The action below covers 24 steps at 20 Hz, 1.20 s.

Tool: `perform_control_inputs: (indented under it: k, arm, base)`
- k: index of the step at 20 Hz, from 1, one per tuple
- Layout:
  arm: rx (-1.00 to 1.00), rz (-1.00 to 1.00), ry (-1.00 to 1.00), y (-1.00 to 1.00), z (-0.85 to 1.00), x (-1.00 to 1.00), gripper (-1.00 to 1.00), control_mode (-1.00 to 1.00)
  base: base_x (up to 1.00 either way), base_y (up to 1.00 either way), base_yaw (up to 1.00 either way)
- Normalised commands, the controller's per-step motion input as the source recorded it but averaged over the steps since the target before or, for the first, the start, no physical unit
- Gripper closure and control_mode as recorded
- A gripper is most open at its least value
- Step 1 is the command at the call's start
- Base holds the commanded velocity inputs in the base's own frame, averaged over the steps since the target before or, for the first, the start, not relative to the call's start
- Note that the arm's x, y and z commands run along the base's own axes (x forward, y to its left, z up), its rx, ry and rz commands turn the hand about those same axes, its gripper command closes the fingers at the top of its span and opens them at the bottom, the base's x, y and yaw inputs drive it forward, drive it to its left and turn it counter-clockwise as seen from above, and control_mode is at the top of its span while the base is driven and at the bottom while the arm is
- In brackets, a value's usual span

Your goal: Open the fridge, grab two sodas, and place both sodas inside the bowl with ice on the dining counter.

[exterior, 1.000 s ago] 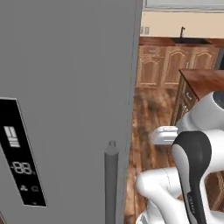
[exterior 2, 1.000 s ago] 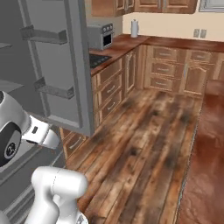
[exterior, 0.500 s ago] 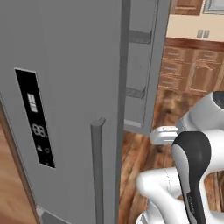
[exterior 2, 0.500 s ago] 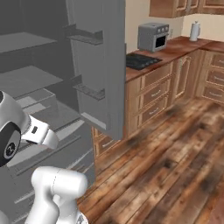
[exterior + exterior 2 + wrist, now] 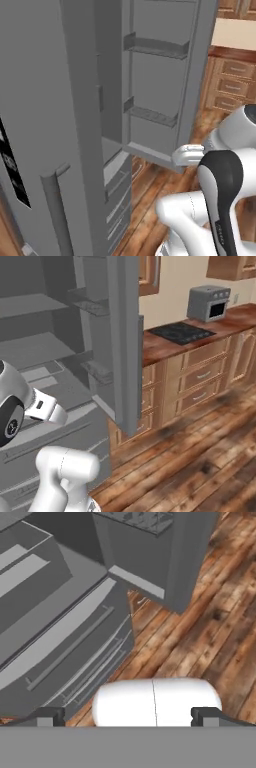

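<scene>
The fridge [image 5: 75, 125] stood with its right door [image 5: 125, 346] swung wide, and over the past second the whole scene had slid across both base views, which pointed to the base turning toward the opening rather than anything in the kitchen shifting. The interior shelves [image 5: 35, 346] now faced the left base view, where a second before the closed grey front and its black panel [image 5: 10, 165] had dominated. In the hand view the fingers [image 5: 128, 716] were spread as far as they go, holding nothing, and looked down over the lower drawers [image 5: 75, 647] and the wooden floor [image 5: 210, 612]. The opening step seemed done; the reach for the sodas appeared to be next. The shelves looked bare from these angles, though the interior was dim and partly hidden, so where the sodas sat could not be told.
</scene>
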Motion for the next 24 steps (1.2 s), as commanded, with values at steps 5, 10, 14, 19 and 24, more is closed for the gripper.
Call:
perform_control_inputs:
  k: [5,10,14,19,24]
  arm:
    - [0.00,0.00,0.00,0.00,0.00,0.00,-1.00,1.00]
    - [0.00,0.00,0.00,0.00,0.00,0.00,-1.00,1.00]
    - [0.00,0.00,0.00,0.00,0.00,0.00,-1.00,1.00]
    - [0.00,0.00,0.00,0.00,0.00,0.00,-1.00,1.00]
    - [0.00,0.00,0.00,0.00,0.00,0.00,-1.00,1.00]
  base:
    - [0.37,-0.42,0.34]
    - [0.16,-0.03,0.46]
    - [0.30,0.03,0.50]
    - [0.65,0.00,0.43]
    - [0.77,0.00,0.39]
